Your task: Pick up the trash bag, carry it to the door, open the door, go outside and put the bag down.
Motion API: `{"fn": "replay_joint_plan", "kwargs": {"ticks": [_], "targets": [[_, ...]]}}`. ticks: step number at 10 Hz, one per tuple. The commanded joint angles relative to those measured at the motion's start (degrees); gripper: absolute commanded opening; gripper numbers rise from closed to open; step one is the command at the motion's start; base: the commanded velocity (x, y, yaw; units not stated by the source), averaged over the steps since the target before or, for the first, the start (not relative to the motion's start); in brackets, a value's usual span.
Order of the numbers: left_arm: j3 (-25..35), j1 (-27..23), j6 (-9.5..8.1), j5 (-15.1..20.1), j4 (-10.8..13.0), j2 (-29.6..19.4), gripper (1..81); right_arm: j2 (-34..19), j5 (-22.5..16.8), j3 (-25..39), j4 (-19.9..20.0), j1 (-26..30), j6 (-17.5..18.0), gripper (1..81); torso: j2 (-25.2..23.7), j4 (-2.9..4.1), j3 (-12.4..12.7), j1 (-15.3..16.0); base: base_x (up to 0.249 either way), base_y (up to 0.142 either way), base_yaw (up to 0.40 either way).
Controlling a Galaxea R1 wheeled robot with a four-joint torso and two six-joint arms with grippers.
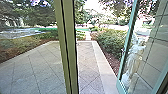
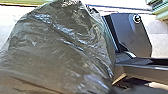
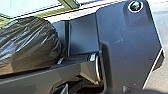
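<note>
A dark, shiny trash bag (image 2: pixel 60 50) bulges large in the left wrist view, close beside the robot's own plate. In the right wrist view the bag (image 3: pixel 30 42) shows rounded and creased, behind the jointed bar. What holds the bag cannot be made out. In the head view a glass door (image 1: pixel 120 72) with a pale green frame stands open at the right, and an upright olive-green post (image 1: pixel 67 47) rises through the middle.
Outside lies a paved yard (image 1: pixel 42 67) with a pale border strip (image 1: pixel 103 65). Bushes (image 1: pixel 110 41) line its right side and a planted bed (image 1: pixel 15 48) its left. A pale statue (image 1: pixel 133 62) shows in the door's glass.
</note>
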Motion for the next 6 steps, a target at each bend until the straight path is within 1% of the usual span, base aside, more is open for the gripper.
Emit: {"fn": "replay_joint_plan", "kwargs": {"ticks": [1,4,6], "targets": [[0.17,-2.62,0.1,3.25,0.38,-0.16,1.0,0.9,-3.46,0.55,-0.75,2.42,-0.41,81.1,0.0,0.0,0.0,0.0,0.0,0.0,-0.252],[0.17,-2.62,0.1,3.25,0.38,-0.16,1.0,0.9,-3.46,0.55,-0.75,2.42,-0.41,81.1,0.0,0.0,0.0,0.0,0.0,0.0,-0.221],[0.17,-2.53,0.1,3.25,0.38,-0.25,1.0,0.9,-3.37,0.55,-0.75,2.34,-0.41,81.1,0.0,0.0,0.0,0.0,0.0,0.0,-0.151]]}}
